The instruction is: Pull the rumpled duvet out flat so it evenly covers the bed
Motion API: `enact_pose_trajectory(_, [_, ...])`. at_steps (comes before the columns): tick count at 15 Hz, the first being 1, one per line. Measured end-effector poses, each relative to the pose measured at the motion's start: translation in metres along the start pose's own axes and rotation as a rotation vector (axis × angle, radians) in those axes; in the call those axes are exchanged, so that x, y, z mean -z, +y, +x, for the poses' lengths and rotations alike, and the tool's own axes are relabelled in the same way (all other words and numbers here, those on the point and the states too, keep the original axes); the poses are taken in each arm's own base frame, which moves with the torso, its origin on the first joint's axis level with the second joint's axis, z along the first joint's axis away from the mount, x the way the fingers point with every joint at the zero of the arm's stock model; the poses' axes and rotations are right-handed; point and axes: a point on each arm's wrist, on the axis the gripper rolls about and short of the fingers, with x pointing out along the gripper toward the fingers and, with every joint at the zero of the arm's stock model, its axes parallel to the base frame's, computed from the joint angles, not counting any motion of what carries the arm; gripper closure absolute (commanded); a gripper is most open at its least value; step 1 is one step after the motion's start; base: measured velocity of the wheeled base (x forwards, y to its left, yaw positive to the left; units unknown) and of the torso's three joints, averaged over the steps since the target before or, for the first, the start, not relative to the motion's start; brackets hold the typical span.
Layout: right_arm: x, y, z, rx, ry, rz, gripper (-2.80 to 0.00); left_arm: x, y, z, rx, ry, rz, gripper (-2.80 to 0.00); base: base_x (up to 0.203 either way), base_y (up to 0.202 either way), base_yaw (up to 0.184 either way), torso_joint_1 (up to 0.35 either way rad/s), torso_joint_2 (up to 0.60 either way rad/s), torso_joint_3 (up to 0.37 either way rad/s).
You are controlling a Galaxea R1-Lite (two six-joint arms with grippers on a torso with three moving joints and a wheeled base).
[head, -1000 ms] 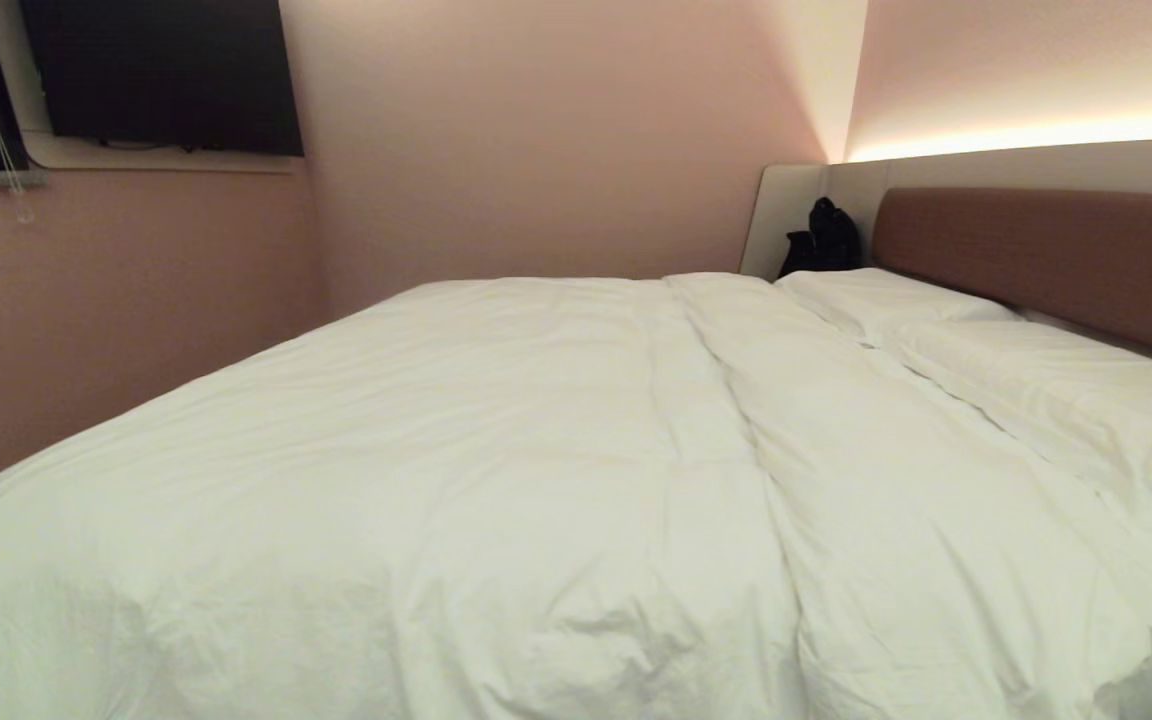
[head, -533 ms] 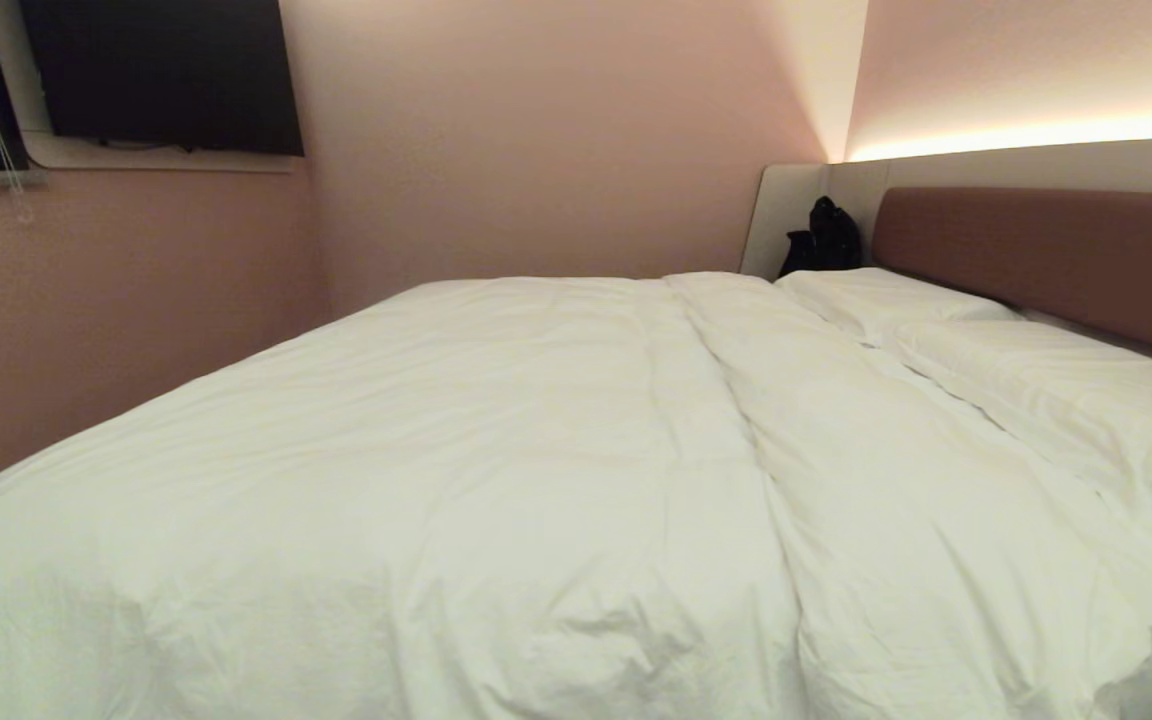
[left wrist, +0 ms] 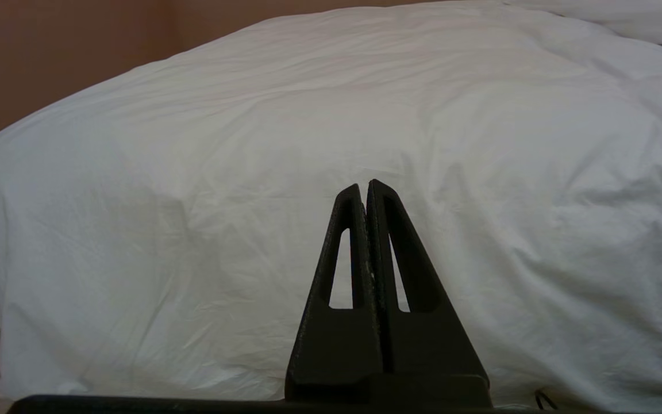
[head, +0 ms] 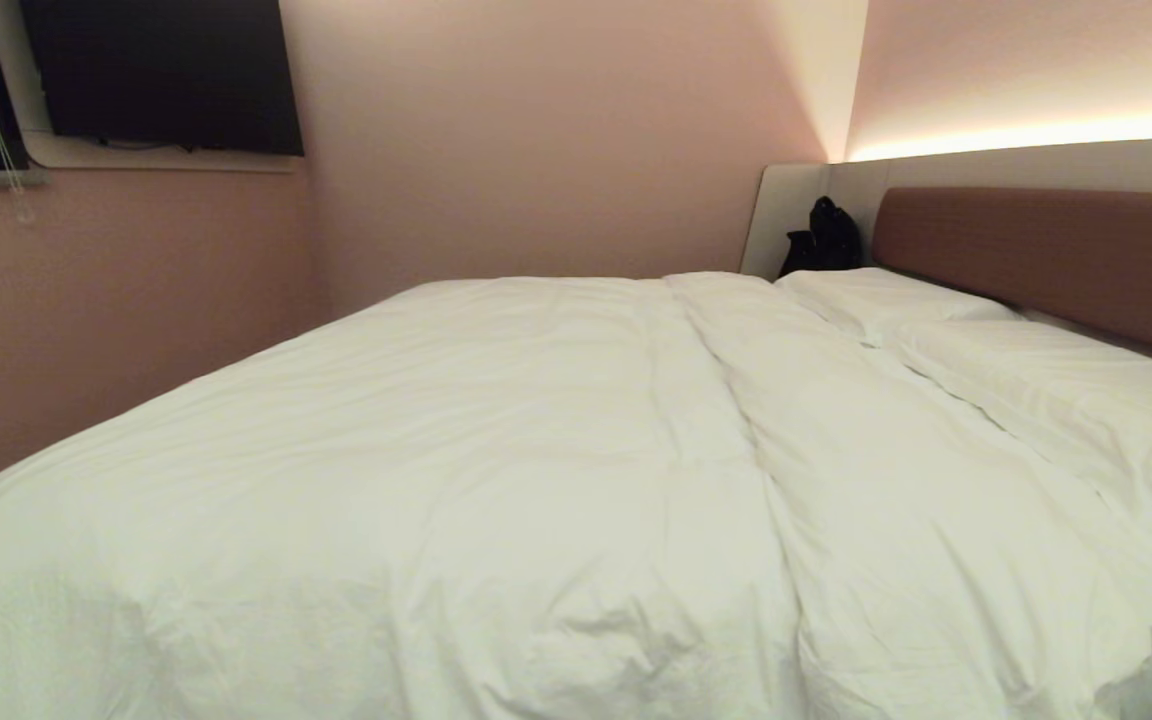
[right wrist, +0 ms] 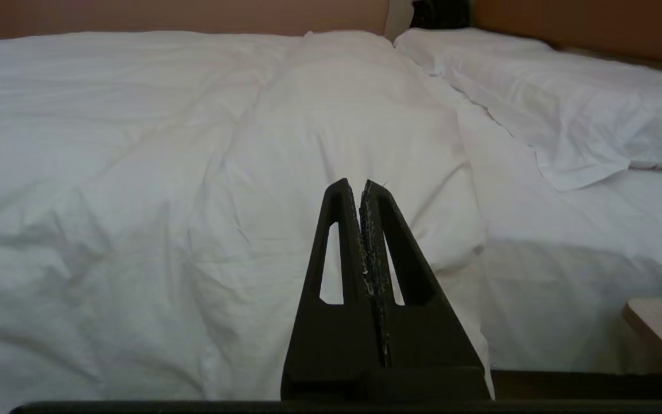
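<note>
The duvet (head: 496,470) lies spread across the bed (head: 1046,255). Left gripper (left wrist: 365,185) and right gripper (right wrist: 358,184) both hang clenched, empty, just short of its edge.

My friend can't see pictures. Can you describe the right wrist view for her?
The shut right gripper points at a puffy white duvet spread over the bed. White pillows lie by the brown headboard.
</note>
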Motion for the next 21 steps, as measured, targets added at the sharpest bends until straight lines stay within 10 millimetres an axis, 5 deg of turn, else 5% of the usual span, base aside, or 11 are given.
enact_pose_trajectory(8, [0.003, 0.001, 0.005, -0.016, -0.096, -0.012, 0.0, 0.0, 0.0, 0.0, 0.0, 0.0, 0.0, 0.0, 0.0, 0.0, 0.0, 0.0, 0.0, 0.0])
enact_pose_trajectory(21, [0.019, 0.003, 0.005, -0.061, 0.057, 0.052, 0.0, 0.0, 0.0, 0.0, -0.004, -0.001, -0.003, 0.0, 0.0, 0.0, 0.0, 0.0, 0.0, 0.0])
